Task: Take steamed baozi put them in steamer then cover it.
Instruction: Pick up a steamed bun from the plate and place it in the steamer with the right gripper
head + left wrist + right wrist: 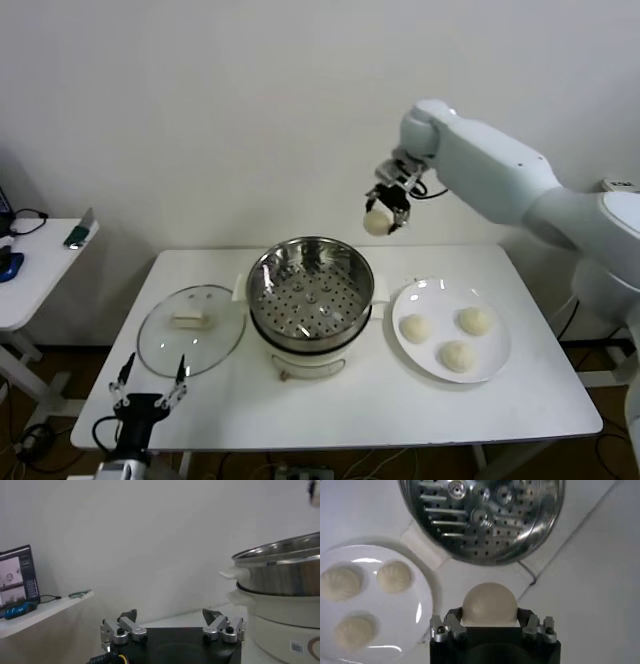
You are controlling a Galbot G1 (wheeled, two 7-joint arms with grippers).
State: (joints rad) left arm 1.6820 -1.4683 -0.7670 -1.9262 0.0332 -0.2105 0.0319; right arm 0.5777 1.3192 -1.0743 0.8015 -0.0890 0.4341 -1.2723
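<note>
My right gripper (381,214) hangs high over the table, above the gap between steamer and plate, shut on one cream-white baozi (376,224). In the right wrist view that baozi (489,605) sits between the fingers (451,621), touching both. The steel steamer (345,262) stands on its white pot base at the table's middle, its perforated bottom (485,525) bare. Three more baozi (416,327) lie on the white plate (440,300) to its right. The glass cover (215,345) lies flat left of the steamer. My left gripper (150,385) is parked open at the front left, holding nothing.
A small white side table (40,260) with a few items stands off the main table's left end. An outlined control panel is on the front of the pot base. The wall runs close behind the table.
</note>
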